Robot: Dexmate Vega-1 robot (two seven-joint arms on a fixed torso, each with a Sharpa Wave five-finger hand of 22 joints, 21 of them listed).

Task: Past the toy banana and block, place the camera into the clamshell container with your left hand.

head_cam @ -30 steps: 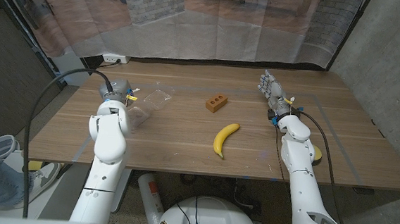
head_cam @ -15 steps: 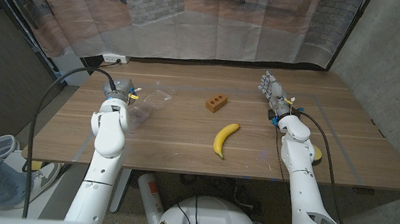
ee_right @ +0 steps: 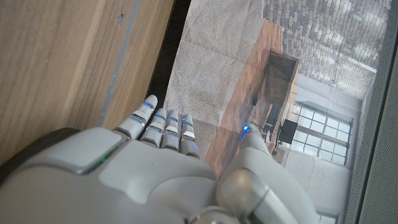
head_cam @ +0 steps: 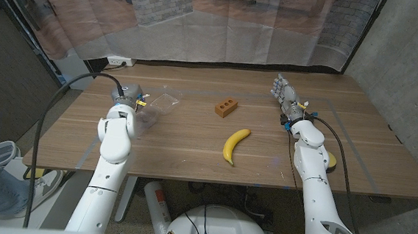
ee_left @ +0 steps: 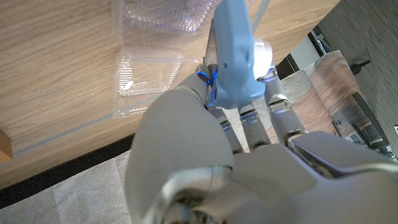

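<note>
Here, your left hand (ee_left: 249,124) grips the pale blue and white toy camera (ee_left: 236,56), holding it between the thumb and the fingers; in the left wrist view the camera stands up out of the hand just over the clear plastic clamshell container (ee_left: 152,56), which lies open on the wooden table (head_cam: 192,142) with both halves showing. In the head view the same hand (head_cam: 128,96) sits at the table's left side, right beside the clear clamshell (head_cam: 158,104); the camera itself is too small to make out there. The brown block with holes (head_cam: 226,107) lies near the table's middle, and the yellow toy banana (head_cam: 235,145) lies nearer to you than the block, both well apart from the container. Your right hand (head_cam: 284,93) is over the far right part of the table with nothing in it; the right wrist view shows its fingers (ee_right: 163,127) stretched out straight, side by side, reaching past the table's edge.
</note>
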